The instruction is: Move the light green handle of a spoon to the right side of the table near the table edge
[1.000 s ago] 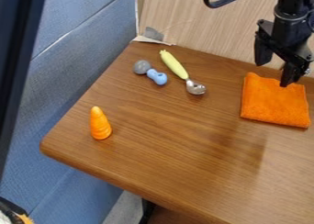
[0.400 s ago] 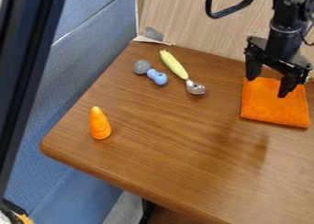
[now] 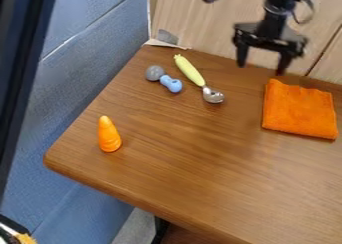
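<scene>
The black gripper hangs near the back edge of the table, fingers spread apart and nothing between them. It is to the right of the spoon and just left of the orange cloth's top. The spoon's light green handle lies at the back left of the table, slanting down to the right. Its metal bowl is at the lower right end of the handle.
An orange cloth lies at the right. Left of the spoon is a blue and grey toy. An orange carrot-like toy sits near the left edge. A wooden panel rises behind the table.
My gripper has moved left, from over the orange cloth toward the spoon, and up toward the back in the latest stretch. The spoon, cloth and toys have kept their places.
</scene>
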`<state>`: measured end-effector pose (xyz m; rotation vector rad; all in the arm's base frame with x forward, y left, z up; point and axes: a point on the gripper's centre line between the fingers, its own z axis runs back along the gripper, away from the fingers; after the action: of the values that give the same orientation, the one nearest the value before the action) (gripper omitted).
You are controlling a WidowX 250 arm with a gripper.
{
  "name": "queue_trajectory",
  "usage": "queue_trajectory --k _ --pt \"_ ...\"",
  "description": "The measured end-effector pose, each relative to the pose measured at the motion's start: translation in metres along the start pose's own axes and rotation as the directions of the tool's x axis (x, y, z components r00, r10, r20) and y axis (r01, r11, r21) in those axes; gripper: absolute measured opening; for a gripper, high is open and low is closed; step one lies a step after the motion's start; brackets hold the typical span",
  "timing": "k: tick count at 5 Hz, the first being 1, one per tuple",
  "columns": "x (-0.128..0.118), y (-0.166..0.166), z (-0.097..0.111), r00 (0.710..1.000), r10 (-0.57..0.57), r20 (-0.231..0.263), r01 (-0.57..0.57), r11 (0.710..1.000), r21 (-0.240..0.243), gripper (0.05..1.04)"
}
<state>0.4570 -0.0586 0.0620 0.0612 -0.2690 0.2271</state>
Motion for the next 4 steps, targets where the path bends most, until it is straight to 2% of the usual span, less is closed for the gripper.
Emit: queue_trajectory --k 1,2,3,4 --pt "0.013 0.041 -0.016 0.971 0.240 0.017 -0.240 0.966 0.096 0.998" --pt "0.015 0.058 -0.022 0.929 0.369 0.027 -0.368 0.914 0.170 0.998" --pt "0.018 0.078 -0.040 0.894 0.448 0.014 -0.441 0.872 0.211 0.998" --pt "0.017 0.089 -0.050 0.876 0.482 0.011 -0.466 0.841 0.274 0.998"
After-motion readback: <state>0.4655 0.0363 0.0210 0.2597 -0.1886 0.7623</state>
